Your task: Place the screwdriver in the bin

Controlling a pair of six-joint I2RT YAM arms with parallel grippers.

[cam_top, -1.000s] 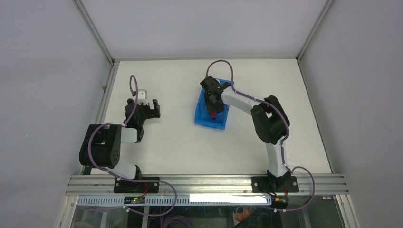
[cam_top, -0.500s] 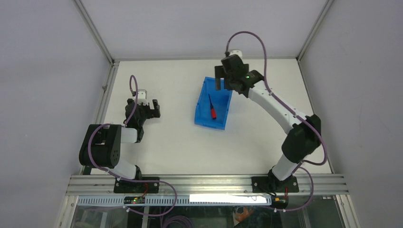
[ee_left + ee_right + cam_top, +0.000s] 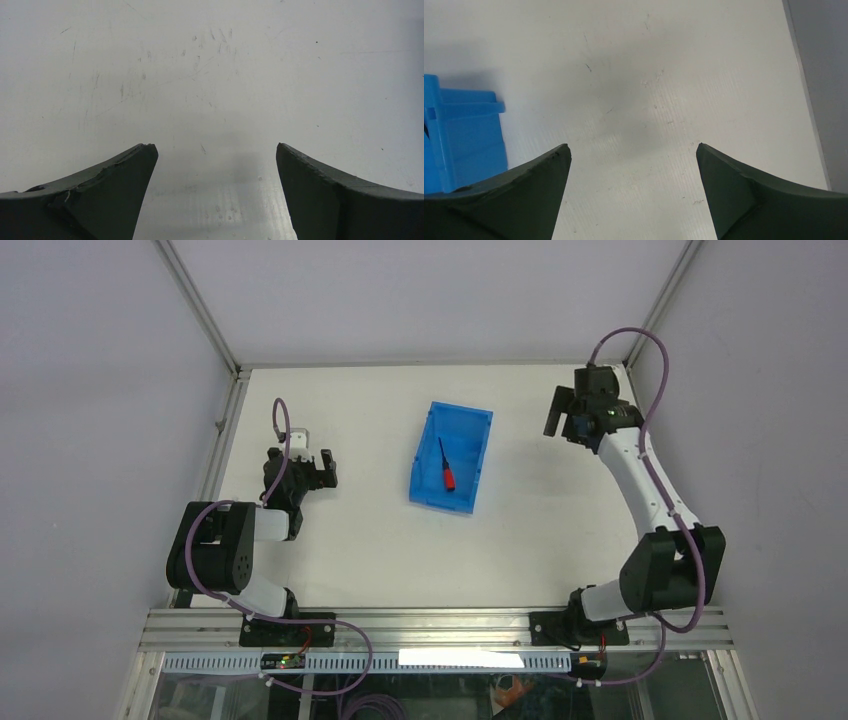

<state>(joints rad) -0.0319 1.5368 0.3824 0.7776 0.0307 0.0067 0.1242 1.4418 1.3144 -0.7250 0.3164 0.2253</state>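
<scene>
The screwdriver [image 3: 446, 469], red-handled with a thin black shaft, lies loose inside the blue bin [image 3: 470, 420] in the middle of the table. My right gripper [image 3: 565, 424] hangs open and empty to the right of the bin, well apart from it. In the right wrist view its fingers frame bare table around the right gripper [image 3: 633, 150], with a corner of the bin [image 3: 469, 135] at the left edge. My left gripper [image 3: 312, 468] rests open far to the left; the left gripper [image 3: 216, 150] holds nothing in its wrist view.
A metal frame rail [image 3: 220, 455] runs along the table's left edge and another rail [image 3: 640, 405] along the right, close behind my right gripper. The grey enclosure wall [image 3: 824, 75] shows at the right of the right wrist view.
My right gripper opened and let go of the screwdriver, which now lies in the bin. The right arm then swung away from over the bin to the right side. The left arm has not moved.
</scene>
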